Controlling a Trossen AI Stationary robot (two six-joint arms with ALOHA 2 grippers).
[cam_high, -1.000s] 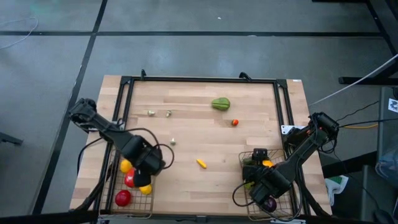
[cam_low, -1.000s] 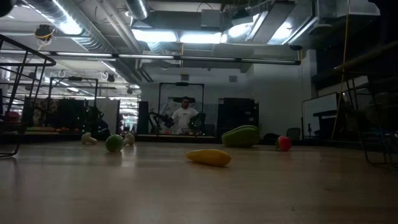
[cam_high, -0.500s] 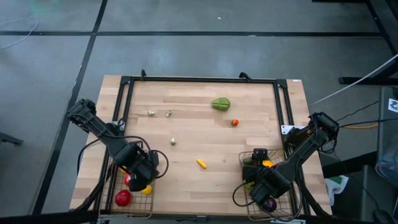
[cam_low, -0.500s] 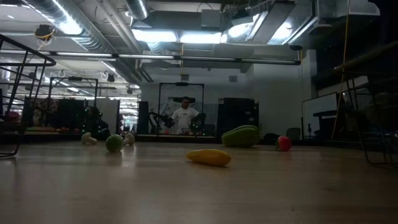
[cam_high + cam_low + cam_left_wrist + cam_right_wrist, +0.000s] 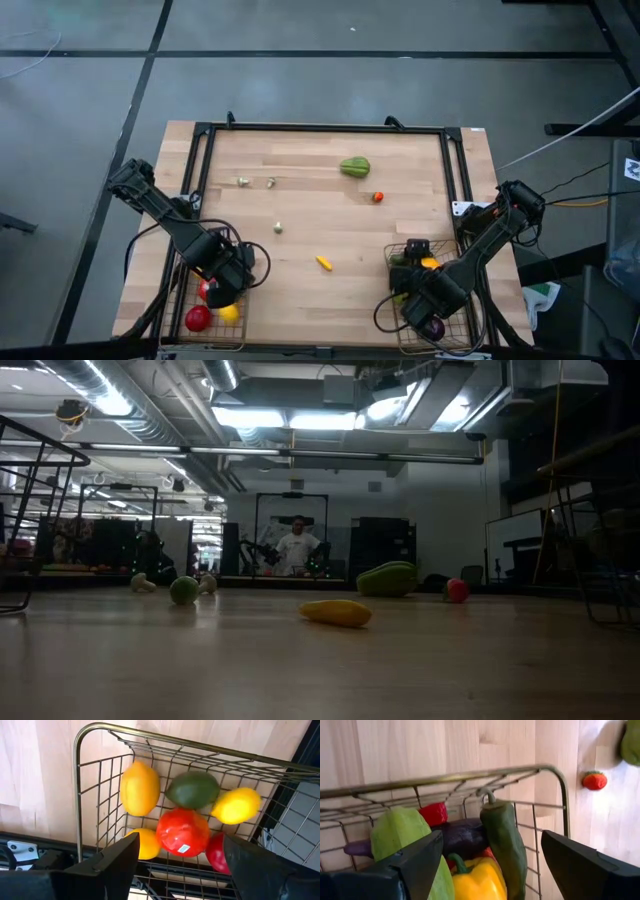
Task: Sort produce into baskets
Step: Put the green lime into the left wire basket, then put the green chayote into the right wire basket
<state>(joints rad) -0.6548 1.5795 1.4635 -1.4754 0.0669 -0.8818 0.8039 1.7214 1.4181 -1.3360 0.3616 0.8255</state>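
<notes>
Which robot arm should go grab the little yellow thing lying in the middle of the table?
Probably the right: its gripper, open and empty over the right basket, looks slightly nearer the yellow piece than the left gripper.

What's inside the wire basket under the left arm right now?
In the left wire-mesh basket: two yellow lemon-shaped pieces, a dark green fruit, a red stickered fruit, an orange piece and another red one, both partly hidden.

Left dark wire-mesh basket at tabletop's near-left corner, matching right wire-mesh basket at near-right corner. Left gripper above left basket; right gripper above right one. Loose on tabletop: yellow oblong piece between baskets, big green piece toward far edge, small red piece just nearer than it.
</notes>
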